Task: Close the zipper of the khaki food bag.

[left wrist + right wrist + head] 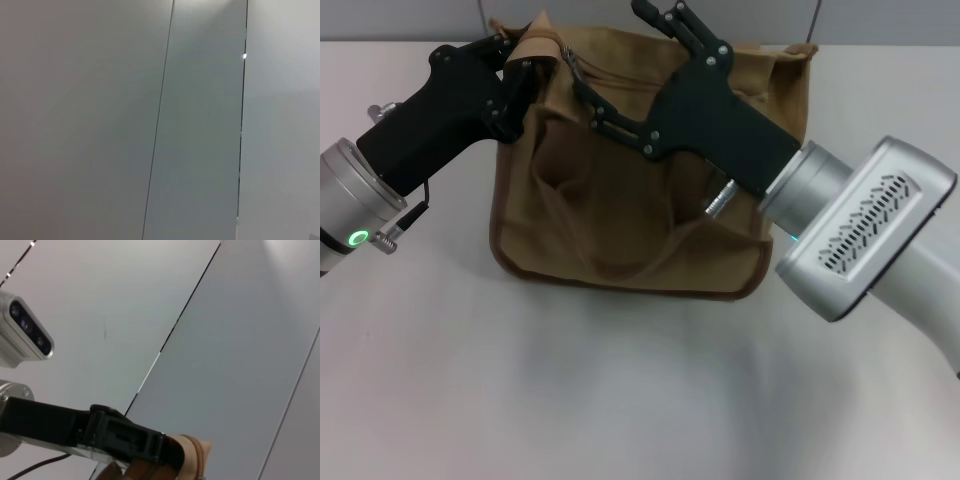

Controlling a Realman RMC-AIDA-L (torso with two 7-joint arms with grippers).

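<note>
The khaki food bag (620, 190) stands on the white table, its front pocket toward me. At the bag's top left corner my left gripper (525, 55) is shut on a fold of the bag's fabric. That same tan fold (194, 456) also shows in the right wrist view, pinched in the left gripper's black fingers (150, 445). My right gripper (610, 45) hangs over the bag's top, open wide. One finger (582, 88) reaches down beside the zipper (573, 66) and the other points past the bag's back edge. The slider shows between the two grippers.
Grey wall panels (200, 125) stand behind the table. The left arm's wrist camera (25, 335) shows in the right wrist view. White tabletop (570, 380) lies in front of the bag.
</note>
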